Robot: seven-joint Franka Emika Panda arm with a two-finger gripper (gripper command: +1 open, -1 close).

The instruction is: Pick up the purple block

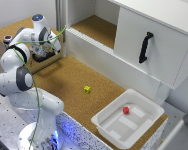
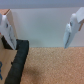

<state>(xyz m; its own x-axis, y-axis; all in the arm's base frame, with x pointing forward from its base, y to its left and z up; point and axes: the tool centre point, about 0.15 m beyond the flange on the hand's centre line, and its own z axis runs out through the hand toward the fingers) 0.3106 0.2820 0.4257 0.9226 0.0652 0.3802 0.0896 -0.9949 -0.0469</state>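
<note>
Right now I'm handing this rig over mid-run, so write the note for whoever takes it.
Gripper: open, empty, up by the back wall.
Purple block: not held; probably the small purplish thing at the exterior view's left edge, too blurred to confirm.
Yellow block lies on the cork; red block sits in the white tray.
Done: nothing.
Left: confirm the block, reach, grasp, lift.

purple block unseen, pincer (image 1: 44, 50) blurred, small mug (image 1: 7, 39) indistinct

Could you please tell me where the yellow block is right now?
In the exterior view, the yellow block lies centrally on the cork surface, left of the white tray.
</note>
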